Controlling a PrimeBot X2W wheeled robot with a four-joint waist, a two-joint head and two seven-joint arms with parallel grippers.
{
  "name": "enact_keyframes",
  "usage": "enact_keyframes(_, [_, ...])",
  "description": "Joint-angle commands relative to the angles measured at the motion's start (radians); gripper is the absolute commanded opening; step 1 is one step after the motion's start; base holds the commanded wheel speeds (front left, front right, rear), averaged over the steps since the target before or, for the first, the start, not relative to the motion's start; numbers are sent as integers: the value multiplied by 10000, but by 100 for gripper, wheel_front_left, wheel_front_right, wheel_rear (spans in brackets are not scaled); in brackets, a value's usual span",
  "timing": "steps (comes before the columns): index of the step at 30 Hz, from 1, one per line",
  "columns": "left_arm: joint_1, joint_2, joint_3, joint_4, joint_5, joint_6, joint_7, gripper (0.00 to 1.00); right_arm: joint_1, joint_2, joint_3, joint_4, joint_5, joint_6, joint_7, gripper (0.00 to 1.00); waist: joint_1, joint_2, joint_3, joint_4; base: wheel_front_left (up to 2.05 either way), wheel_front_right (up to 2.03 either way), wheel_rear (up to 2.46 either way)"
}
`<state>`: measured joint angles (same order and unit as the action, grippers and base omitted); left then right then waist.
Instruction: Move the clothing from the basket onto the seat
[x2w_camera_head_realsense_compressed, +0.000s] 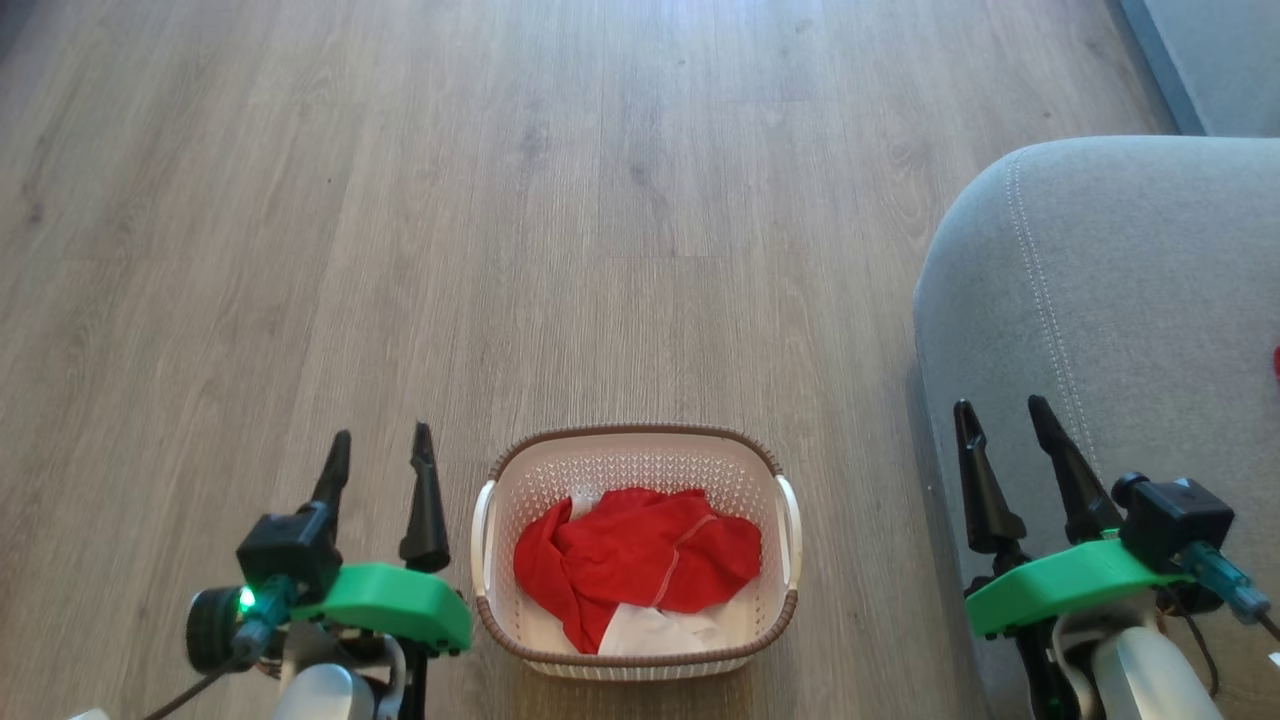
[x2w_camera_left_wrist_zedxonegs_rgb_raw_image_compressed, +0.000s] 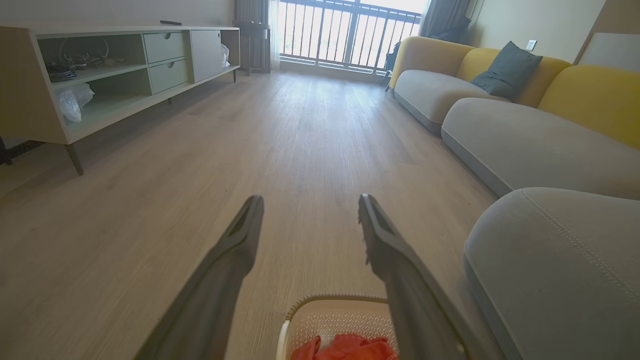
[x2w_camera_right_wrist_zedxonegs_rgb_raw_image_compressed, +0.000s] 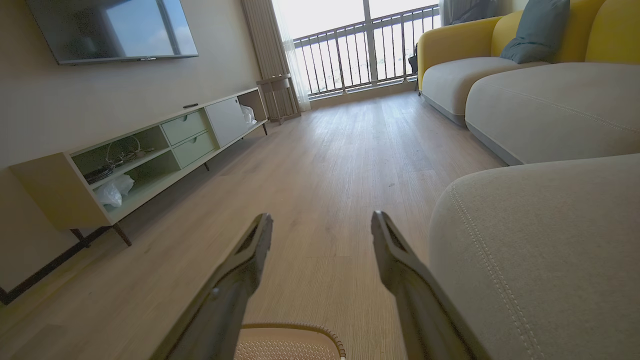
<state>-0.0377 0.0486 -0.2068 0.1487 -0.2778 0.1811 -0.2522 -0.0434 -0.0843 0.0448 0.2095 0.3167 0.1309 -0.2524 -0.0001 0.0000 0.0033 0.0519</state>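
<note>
Red clothing (x2w_camera_head_realsense_compressed: 640, 565) with white trim lies crumpled in the cream basket (x2w_camera_head_realsense_compressed: 530, 470), which stands on the wood floor low in the head view. My left gripper (x2w_camera_head_realsense_compressed: 382, 448) hovers open just left of the basket, nothing between its fingers. My right gripper (x2w_camera_head_realsense_compressed: 1003, 412) is open too, held over the front edge of the grey seat (x2w_camera_head_realsense_compressed: 1130, 290) at the right. In the left wrist view the basket (x2w_camera_left_wrist_zedxonegs_rgb_raw_image_compressed: 330, 312) and the red clothing (x2w_camera_left_wrist_zedxonegs_rgb_raw_image_compressed: 350, 349) sit under my open left gripper (x2w_camera_left_wrist_zedxonegs_rgb_raw_image_compressed: 310, 202), the seat (x2w_camera_left_wrist_zedxonegs_rgb_raw_image_compressed: 560, 265) to the right. The right wrist view has the basket rim (x2w_camera_right_wrist_zedxonegs_rgb_raw_image_compressed: 295, 327), the seat (x2w_camera_right_wrist_zedxonegs_rgb_raw_image_compressed: 540, 240) and my open right gripper (x2w_camera_right_wrist_zedxonegs_rgb_raw_image_compressed: 322, 220).
A low TV cabinet (x2w_camera_left_wrist_zedxonegs_rgb_raw_image_compressed: 115, 75) runs along the left wall, with a television (x2w_camera_right_wrist_zedxonegs_rgb_raw_image_compressed: 110, 27) above it. More grey and yellow sofa sections (x2w_camera_left_wrist_zedxonegs_rgb_raw_image_compressed: 525, 125) line the right side. A balcony door with railing (x2w_camera_left_wrist_zedxonegs_rgb_raw_image_compressed: 350, 35) is at the far end. Wood floor (x2w_camera_head_realsense_compressed: 500, 200) stretches ahead.
</note>
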Motion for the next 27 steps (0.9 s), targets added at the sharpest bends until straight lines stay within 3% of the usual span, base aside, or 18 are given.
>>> enact_keyframes(1, [-232,16,442,-329,25,80,-95,100,-158,41,155,-431,-94,-2,-93,100,1,0,12,-23,0,0,0])
enact_keyframes(27, [-173,16,200,-177,368,-175,-95,100,-113,167,-265,-379,-186,-2,-93,100,1,0,144,-60,0,0,0])
